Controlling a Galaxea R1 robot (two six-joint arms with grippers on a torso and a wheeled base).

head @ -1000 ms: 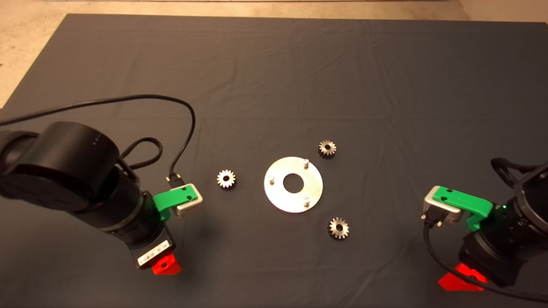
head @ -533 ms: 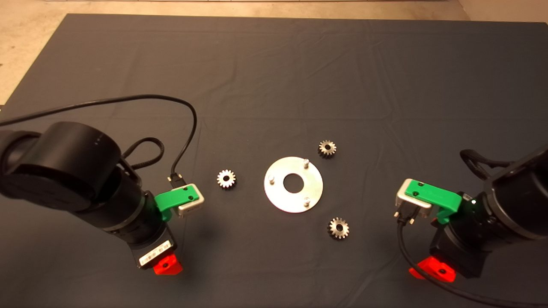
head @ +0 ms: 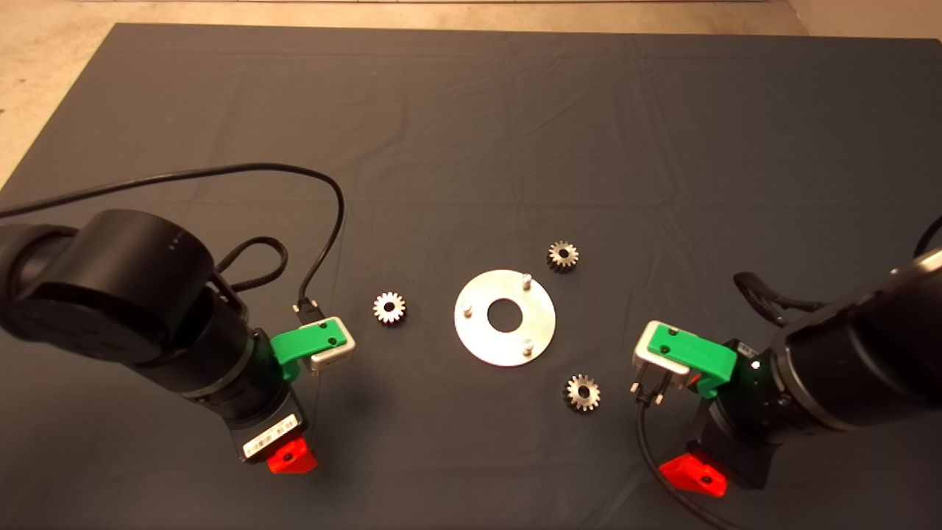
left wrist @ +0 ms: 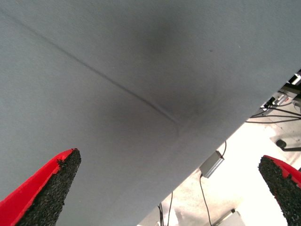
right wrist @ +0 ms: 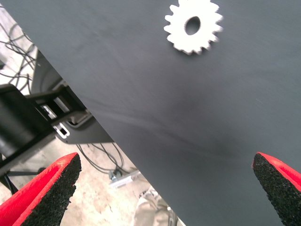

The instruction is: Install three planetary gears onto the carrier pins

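Nothing is sitting on the pins yet. The silver disc is lying flat in the middle of the dark mat covering the worktop, and its three carrier pins are all standing bare around the central hole. The three planetary gears are lying loose on the mat around it: one gear off to the disc's left side, a second gear just beyond the far pin, and a third gear near the front edge of the disc, on its right.

The right gripper is hanging low over the front right of the mat, close to that third gear. Its wrist camera is showing the gear lying flat ahead of it, with both red fingers spread wide and nothing between them. From how it is angled, I would judge it is lining up to take this gear first, though it is not over it yet.

The left gripper is hovering over the front left of the mat, near its edge, fingers also spread apart and empty; only bare cloth and some cables on the floor beyond are showing in its view, no gear.

So the whole job is still ahead: three gears to pick up and three pins to fill, with the first pick only being approached.
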